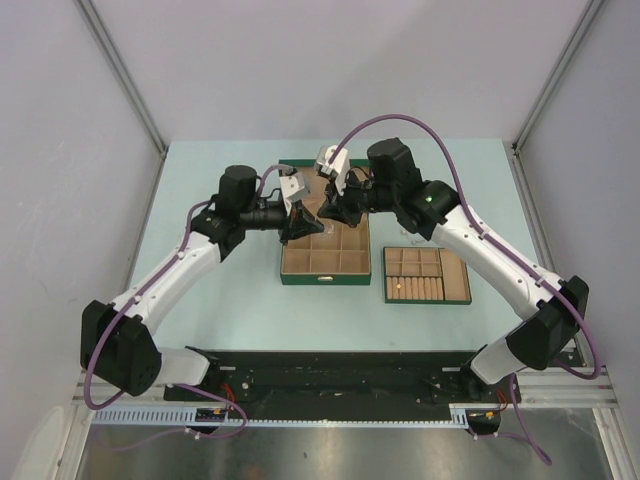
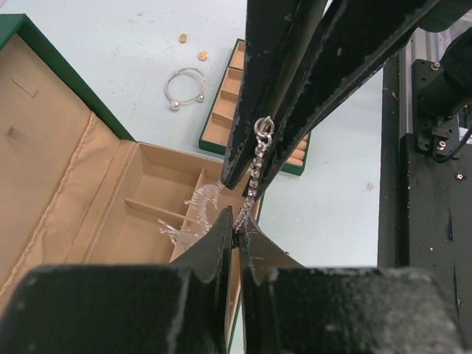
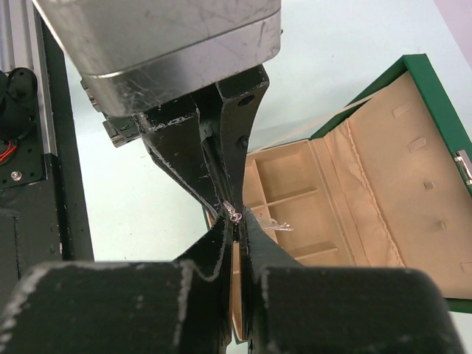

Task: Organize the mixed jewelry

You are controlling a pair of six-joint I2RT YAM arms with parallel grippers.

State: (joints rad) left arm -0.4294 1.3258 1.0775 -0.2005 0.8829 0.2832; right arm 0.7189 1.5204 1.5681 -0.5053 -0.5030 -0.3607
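Chain (image 2: 256, 164) clenched by left hand (image 2: 237, 223) and right hand (image 2: 245, 189), only short stretch visible

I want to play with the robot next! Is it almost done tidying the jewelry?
Not yet. Just a gold ring looks sorted. Right now the left gripper and right gripper both pinch a chain over the open box. A silver loop and two tiny gold bits wait on the table.

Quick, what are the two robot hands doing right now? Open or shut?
Left gripper: closed, pinching the silvery chain.
Right gripper: closed, pinching the same silvery chain farther along.
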